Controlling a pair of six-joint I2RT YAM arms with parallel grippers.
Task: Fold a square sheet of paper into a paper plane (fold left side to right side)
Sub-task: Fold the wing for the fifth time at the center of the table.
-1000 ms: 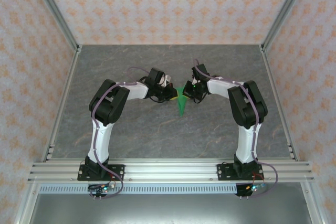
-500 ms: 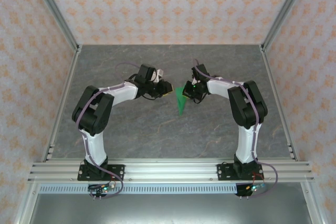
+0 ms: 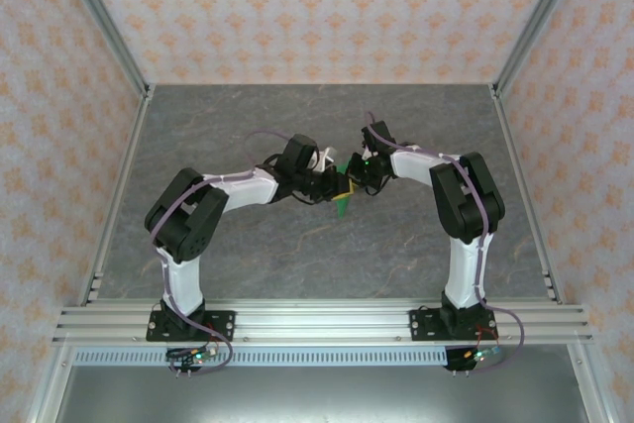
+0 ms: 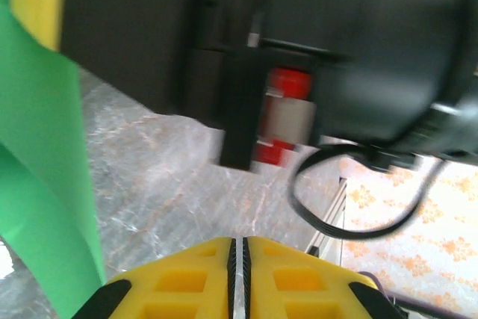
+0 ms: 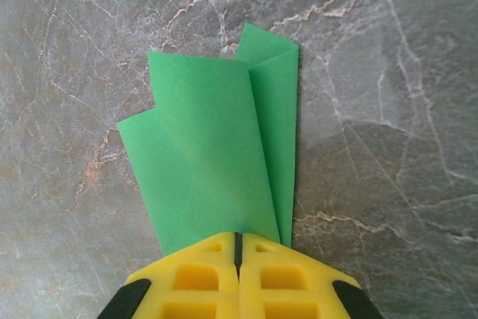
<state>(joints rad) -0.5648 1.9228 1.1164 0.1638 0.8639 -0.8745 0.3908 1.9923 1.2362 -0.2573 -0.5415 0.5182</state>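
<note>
The paper [image 5: 216, 147] is seen in the right wrist view as a folded green piece in overlapping layers. It is spread upward from the bottom centre of the frame over the grey tabletop [image 5: 388, 72]. Its lower end is hidden under the right gripper [image 5: 237, 243], whose yellow jaws are pressed together on it. How many layers are caught there cannot be told.

In the top view the paper [image 3: 342, 207] is found at the middle of the frame, mostly covered by the two grippers that meet over it. Only a small green point below them and a sliver above are left showing. The right gripper [image 3: 359, 173] is placed just right of it and the left gripper [image 3: 332, 186] just left.

In the left wrist view the left gripper [image 4: 237, 255] is cut off by the bottom edge, its jaws closed to a thin slit with nothing between them. The paper [image 4: 45, 155] is shown as a green band down the left edge, cropped by the frame. A black housing [image 4: 299, 50] across the top is blurred.
</note>
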